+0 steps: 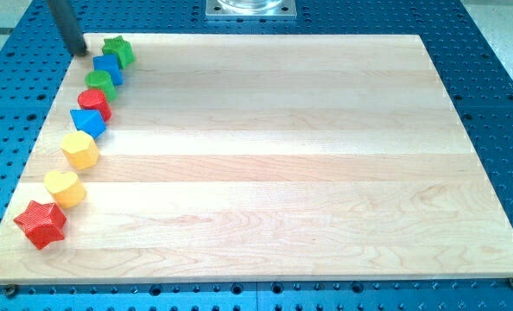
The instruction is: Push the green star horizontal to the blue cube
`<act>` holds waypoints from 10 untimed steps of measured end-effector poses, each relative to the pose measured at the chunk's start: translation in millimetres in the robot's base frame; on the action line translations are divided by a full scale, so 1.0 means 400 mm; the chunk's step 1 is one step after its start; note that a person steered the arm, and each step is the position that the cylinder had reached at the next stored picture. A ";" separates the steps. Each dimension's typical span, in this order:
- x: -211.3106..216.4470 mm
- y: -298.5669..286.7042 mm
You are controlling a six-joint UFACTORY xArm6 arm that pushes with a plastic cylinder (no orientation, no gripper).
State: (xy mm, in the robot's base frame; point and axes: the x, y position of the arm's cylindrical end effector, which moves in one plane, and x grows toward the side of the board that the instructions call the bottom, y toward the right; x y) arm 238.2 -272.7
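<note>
The green star (pixel 118 50) lies at the top left corner of the wooden board (pixel 274 164). The blue cube (pixel 108 67) touches it just below and to its left. My tip (pixel 78 50) stands to the left of the green star, a short gap away, level with it and above the blue cube.
A curved line of blocks runs down the board's left side: a green round block (pixel 100 84), a red round block (pixel 94 103), a blue triangle (pixel 88 122), a yellow hexagon (pixel 80 149), a yellow heart (pixel 65 187) and a red star (pixel 41 223). A metal base plate (pixel 250 9) sits at the top.
</note>
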 end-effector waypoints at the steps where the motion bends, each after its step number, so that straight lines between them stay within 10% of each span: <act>1: 0.007 0.155; 4: 0.086 0.232; 6: 0.053 0.610; 9: 0.098 0.612; 10: 0.163 0.395</act>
State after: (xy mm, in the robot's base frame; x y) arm 303.6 -114.8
